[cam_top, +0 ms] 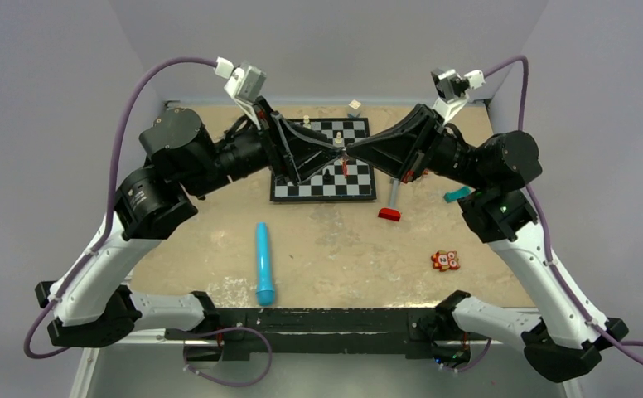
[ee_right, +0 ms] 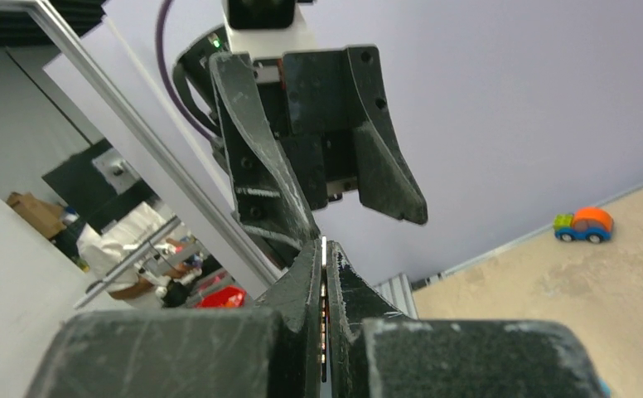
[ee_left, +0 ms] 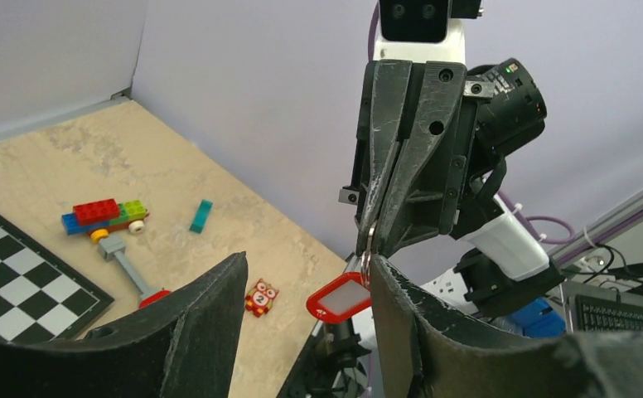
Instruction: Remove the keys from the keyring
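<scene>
My right gripper (cam_top: 348,150) is shut on a thin silver key, seen edge-on between its fingers in the right wrist view (ee_right: 324,249). Both arms meet above the chessboard. The red keyring tag (ee_left: 340,297) with its white centre hangs from the metal ring (ee_left: 366,249) just under the right gripper's tips (ee_left: 370,236). It shows in the top view as a small red spot (cam_top: 345,168). My left gripper (ee_left: 308,261) is open, facing the right one. Its right-hand finger (ee_left: 401,315) sits against the ring. The tag hangs between its fingers.
Below lie a chessboard (cam_top: 322,178) with white pieces (cam_top: 306,121), a blue cylinder (cam_top: 264,264), a red block-headed toy (cam_top: 391,203), an orange square toy (cam_top: 444,260) and a teal block (cam_top: 456,194). A brick car (ee_left: 103,214) lies near the board.
</scene>
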